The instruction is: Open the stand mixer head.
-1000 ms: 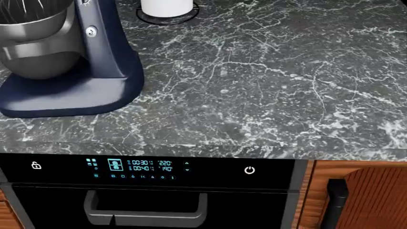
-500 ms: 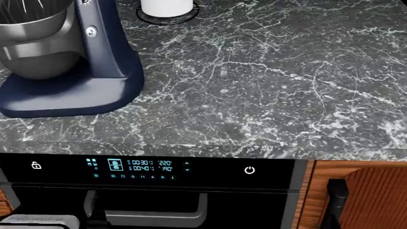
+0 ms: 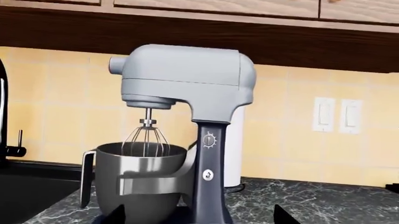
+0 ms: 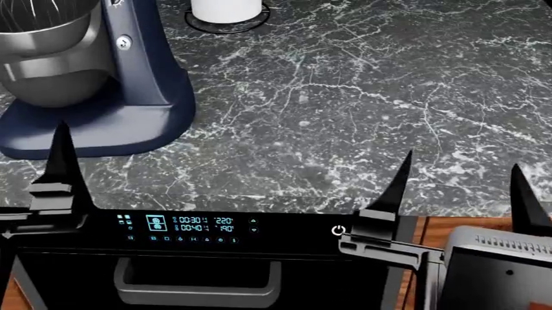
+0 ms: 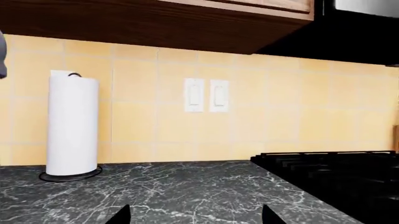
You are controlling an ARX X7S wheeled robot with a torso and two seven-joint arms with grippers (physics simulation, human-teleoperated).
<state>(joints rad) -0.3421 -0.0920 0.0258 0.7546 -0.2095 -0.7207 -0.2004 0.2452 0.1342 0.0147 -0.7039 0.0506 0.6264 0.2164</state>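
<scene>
Pale grey stand mixer head (image 3: pixel 187 81) lowered on its navy-blue column (image 3: pixel 210 172), silver wire whisk (image 3: pixel 146 140) hanging into the grey metal bowl (image 3: pixel 134 179), at the far left of the dark marble countertop (image 4: pixel 345 116). Left gripper (image 4: pixel 26 187) (one finger outside the head view) and right gripper (image 4: pixel 457 190) raised at the counter's front edge above the black oven panel (image 4: pixel 198 226), jaws spread, grasping nothing. White paper-towel roll (image 5: pixel 72 126) upright by the yellow tiled wall (image 5: pixel 262 121).

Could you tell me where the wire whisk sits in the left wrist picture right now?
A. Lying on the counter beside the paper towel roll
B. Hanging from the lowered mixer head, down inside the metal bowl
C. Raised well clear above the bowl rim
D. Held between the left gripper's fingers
B: the wire whisk hangs under the stand mixer head, its wires dipping below the rim of the metal bowl.
</scene>
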